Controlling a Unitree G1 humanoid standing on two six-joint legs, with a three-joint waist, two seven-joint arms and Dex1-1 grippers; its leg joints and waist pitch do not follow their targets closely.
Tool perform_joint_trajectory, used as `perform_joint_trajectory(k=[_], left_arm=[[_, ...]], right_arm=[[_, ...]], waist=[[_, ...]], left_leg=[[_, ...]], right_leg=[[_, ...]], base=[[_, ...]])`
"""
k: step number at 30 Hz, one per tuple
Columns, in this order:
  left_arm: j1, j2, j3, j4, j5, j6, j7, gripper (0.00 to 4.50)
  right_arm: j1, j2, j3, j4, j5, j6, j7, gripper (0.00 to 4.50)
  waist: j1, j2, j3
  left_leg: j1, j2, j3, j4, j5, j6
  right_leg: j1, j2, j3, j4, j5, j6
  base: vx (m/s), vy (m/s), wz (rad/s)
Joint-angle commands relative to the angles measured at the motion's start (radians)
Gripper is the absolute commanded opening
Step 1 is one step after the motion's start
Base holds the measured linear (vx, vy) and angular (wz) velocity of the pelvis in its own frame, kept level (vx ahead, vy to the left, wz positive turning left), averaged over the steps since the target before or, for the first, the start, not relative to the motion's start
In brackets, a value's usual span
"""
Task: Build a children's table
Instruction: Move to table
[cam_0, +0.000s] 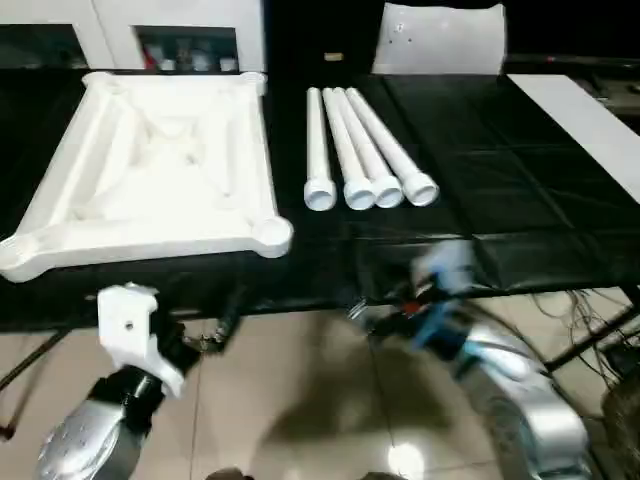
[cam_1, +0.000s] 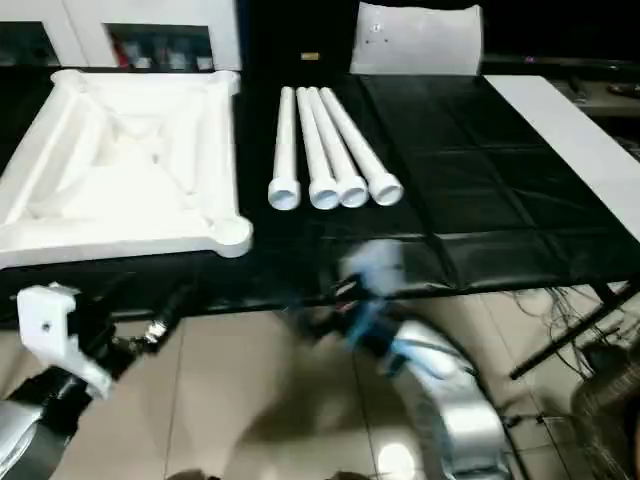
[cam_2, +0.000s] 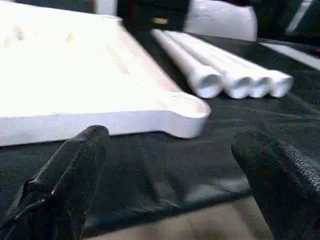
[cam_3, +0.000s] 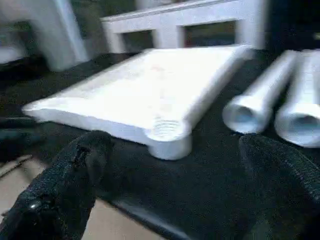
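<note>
The top (cam_0: 150, 170) lies upside down at the left of the black bench (cam_0: 500, 190), ribbed underside and corner sockets facing up, which appears to be the orientation needed for inserting legs from above. Its near right socket (cam_0: 270, 233) sits close to the bench's front edge, the easiest corner to reach. Below that edge, over the floor, the left gripper (cam_2: 175, 200) hangs released, its two black fingers (cam_2: 70, 180) spread wide and grasping nothing; its wrist view looks over the bench edge toward that near socket. To the right of the top, apart from it, the four legs (cam_0: 365, 150) lie side by side, touching, their open ends toward the robot and fanning slightly apart at the near ends; this grouping keeps them within either arm's reach. Further right and lower, the right gripper (cam_3: 170, 200) is also released and empty, fingers (cam_3: 65, 185) wide apart, held just short of the bench front between socket and leg ends. Judged from this layout, no leg is fitted yet; picking up a leg is the likely first step.
</note>
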Motion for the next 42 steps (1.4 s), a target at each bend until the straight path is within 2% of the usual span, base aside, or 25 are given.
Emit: perform_joint_trajectory(k=[1,11,12,13,14,16,19,21,22,23,24,25,26,27,28,29,30,31,33,36,37,38,39,41,42], left_arm=[[-0.04,-0.02,-0.007,0.019,0.044,0.015,0.047,4.46],[-0.133,-0.058,-0.06,0.058,0.134,0.031,0.124,4.46],[-0.138,-0.063,-0.059,0.063,0.134,0.033,0.127,4.46],[-0.138,-0.063,-0.059,0.063,0.134,0.033,0.127,4.46],[-0.147,-0.065,-0.062,0.068,0.151,0.023,0.131,4.46],[-0.159,-0.066,-0.064,0.067,0.156,0.032,0.136,4.46],[-0.172,-0.069,-0.055,0.069,0.155,0.038,0.141,4.46],[-0.179,-0.075,-0.039,0.076,0.149,0.037,0.141,4.46],[-0.181,-0.07,-0.038,0.077,0.152,0.039,0.138,4.46],[-0.182,-0.065,-0.041,0.079,0.158,0.038,0.132,4.46],[-0.184,-0.062,-0.042,0.082,0.16,0.035,0.125,4.46],[-0.184,-0.061,-0.043,0.083,0.161,0.034,0.121,4.46],[-0.193,-0.052,-0.049,0.082,0.158,0.031,0.101,4.46],[-0.194,-0.051,-0.051,0.081,0.155,0.032,0.095,4.46],[-0.198,-0.049,-0.056,0.081,0.147,0.032,0.084,4.46],[-0.202,-0.042,-0.065,0.083,0.149,0.028,0.071,4.46],[-0.204,-0.04,-0.071,0.085,0.15,0.027,0.063,4.46],[-0.208,-0.035,-0.082,0.089,0.152,0.025,0.049,4.46],[-0.214,-0.034,-0.094,0.094,0.15,0.024,0.034,4.46],[-0.222,-0.03,-0.106,0.1,0.151,0.026,0.019,4.46],[-0.227,-0.028,-0.114,0.106,0.147,0.028,0.004,4.46],[-0.23,-0.027,-0.118,0.11,0.146,0.028,-0.004,4.46],[-0.231,-0.027,-0.122,0.112,0.145,0.027,-0.01,4.46],[-0.243,-0.032,-0.145,0.134,0.154,0.018,-0.026,4.46],[-0.244,-0.034,-0.146,0.138,0.155,0.017,-0.024,4.46]], right_arm=[[0.006,0.015,-0.024,-0.041,-0.073,0.02,-0.09,4.49],[-0.036,0.052,0.047,0.057,-0.164,0.0,-0.212,4.49],[-0.047,0.051,0.053,0.067,-0.161,-0.008,-0.215,4.49],[-0.047,0.051,0.053,0.067,-0.161,-0.008,-0.215,4.49],[-0.062,0.066,0.053,0.077,-0.163,-0.008,-0.205,4.49],[-0.078,0.075,0.056,0.092,-0.2,-0.018,-0.193,4.49],[-0.096,0.067,0.072,0.13,-0.239,-0.061,-0.2,4.49],[-0.098,0.073,0.082,0.144,-0.217,-0.083,-0.221,4.49],[-0.1,0.073,0.086,0.146,-0.219,-0.083,-0.23,4.49],[-0.101,0.074,0.086,0.148,-0.217,-0.086,-0.244,4.49],[-0.103,0.074,0.088,0.15,-0.229,-0.09,-0.26,4.49],[-0.104,0.075,0.089,0.151,-0.235,-0.093,-0.268,4.49],[-0.096,0.094,0.07,0.145,-0.238,-0.075,-0.29,4.49],[-0.092,0.093,0.068,0.142,-0.24,-0.071,-0.288,4.49],[-0.085,0.089,0.064,0.136,-0.244,-0.064,-0.282,4.49],[-0.075,0.09,0.05,0.125,-0.235,-0.071,-0.286,4.49],[-0.07,0.09,0.041,0.119,-0.228,-0.081,-0.291,4.49],[-0.058,0.09,0.027,0.101,-0.216,-0.078,-0.298,4.49],[-0.039,0.085,0.023,0.074,-0.194,-0.055,-0.283,4.49],[-0.019,0.075,0.031,0.049,-0.173,-0.026,-0.276,4.49],[-0.008,0.076,0.028,0.038,-0.168,-0.011,-0.283,4.49],[-0.002,0.078,0.026,0.033,-0.165,-0.004,-0.286,4.49],[0.003,0.078,0.025,0.028,-0.166,-0.002,-0.289,4.49],[0.041,0.068,0.017,-0.014,-0.167,-0.02,-0.284,4.49],[0.045,0.065,0.017,-0.019,-0.166,-0.021,-0.281,4.49]], waist=[[-0.001,0.024,-0.053],[-0.007,0.019,-0.052],[0.006,0.004,-0.046],[-0.003,0.02,-0.044],[0.002,0.022,-0.044],[0.014,0.032,-0.026],[0.018,0.034,-0.029],[0.01,0.063,-0.039],[-0.008,0.057,-0.055],[-0.031,0.075,-0.058],[-0.05,0.064,-0.067],[-0.047,0.064,-0.068],[-0.064,0.056,-0.063],[-0.05,0.037,-0.045],[-0.051,0.021,-0.044],[-0.027,-0.023,-0.02],[0.01,-0.048,-0.037],[0.016,-0.027,-0.041],[0.022,-0.029,-0.037],[0.018,0.021,-0.035],[0.021,0.042,-0.031],[-0.015,0.099,-0.01],[-0.025,0.114,-0.039],[-0.023,0.112,-0.055],[-0.024,0.101,-0.054]], left_leg=[[0.006,0.044,-0.021,-0.072,-0.017,-0.026],[0.011,0.044,-0.022,-0.082,-0.219,-0.035],[-0.048,0.017,-0.054,-0.096,-0.256,0.034],[-0.061,0.013,-0.061,-0.102,-0.282,0.065],[-0.028,-0.002,-0.06,-0.078,-0.332,0.113],[-0.034,-0.003,-0.057,-0.044,-0.318,0.138],[-0.03,-0.003,-0.058,-0.053,-0.296,0.153],[0.03,-0.014,-0.1,-0.095,-0.279,0.211],[0.075,-0.015,-0.143,-0.097,-0.222,0.292],[0.171,0.021,-0.247,-0.096,-0.238,0.469],[0.207,0.046,-0.33,-0.079,-0.074,0.641],[0.211,0.046,-0.335,-0.059,0.003,0.686],[0.194,0.075,-0.256,-0.055,-0.006,0.595],[0.122,0.055,-0.191,-0.106,-0.077,0.497],[0.101,0.029,-0.174,-0.12,-0.125,0.468],[0.044,-0.04,-0.109,-0.116,-0.277,0.361],[0.068,-0.137,-0.072,0.074,-0.244,0.261],[0.052,-0.133,-0.083,0.118,-0.203,0.23],[-0.034,-0.112,-0.118,0.165,-0.078,0.119],[-0.055,-0.062,-0.119,0.09,0.036,0.09],[-0.037,-0.049,-0.116,0.046,0.03,0.092],[0.119,0.04,-0.144,-0.06,-0.318,-0.042],[0.123,0.141,-0.193,-0.134,-0.605,-0.107],[0.148,0.151,-0.148,-0.143,-0.595,-0.082],[0.148,0.138,-0.086,-0.147,-0.513,-0.054]], right_leg=[[0.034,-0.071,0.064,-0.066,0.128,-0.134],[0.04,-0.077,0.064,-0.086,-0.149,-0.111],[0.091,-0.098,0.024,-0.094,-0.228,-0.088],[0.103,-0.098,0.004,-0.101,-0.321,-0.048],[0.098,-0.123,-0.007,-0.143,-0.486,-0.034],[0.133,-0.161,-0.029,-0.198,-0.727,-0.053],[0.181,-0.13,-0.082,-0.214,-0.68,-0.079],[0.191,-0.033,-0.12,-0.174,-0.423,-0.088],[0.168,0.005,-0.119,-0.137,-0.309,-0.08],[0.072,0.032,-0.1,-0.027,-0.281,-0.049],[-0.002,0.024,-0.058,0.067,-0.277,0.009],[-0.038,0.014,-0.035,0.092,-0.262,0.022],[-0.076,-0.012,0.012,0.118,-0.141,0.041],[-0.057,-0.013,0.019,0.122,-0.007,0.036],[-0.036,-0.019,0.038,0.079,0.042,0.02],[0.041,-0.041,0.103,-0.048,-0.106,0.033],[0.074,-0.118,0.232,-0.16,-0.587,0.049],[0.101,-0.166,0.27,-0.168,-0.71,-0.014],[0.154,-0.134,0.252,-0.132,-0.586,-0.131],[0.149,-0.099,0.15,-0.158,-0.471,-0.269],[0.139,-0.08,0.122,-0.163,-0.489,-0.253],[0.007,0.04,0.089,-0.102,-0.492,-0.092],[0.008,0.022,0.051,0.08,-0.283,-0.024],[-0.036,-0.009,0.015,0.117,-0.094,0.022],[-0.053,-0.019,-0.013,0.111,0.001,0.0]], base=[[0.0,0.0,0.0],[0.0,0.0,0.0],[0.0,0.0,0.0],[0.0,0.0,0.0],[0.008,-0.004,0.43],[0.076,0.011,0.78],[0.105,0.035,0.65],[0.173,0.046,0.73],[0.259,0.034,0.67],[0.259,0.034,0.67],[0.23,0.018,0.66],[0.193,-0.017,0.61],[0.193,-0.017,0.61],[0.149,-0.031,0.25],[0.129,-0.084,0.03],[0.129,-0.084,0.03],[0.16,-0.147,0.18],[0.194,-0.095,0.13],[0.192,-0.054,0.06],[0.17,0.033,-0.02],[0.142,0.132,-0.17],[0.142,0.132,-0.17],[0.06,0.094,-0.18],[0.198,0.098,-0.52],[0.282,0.119,-0.78]])
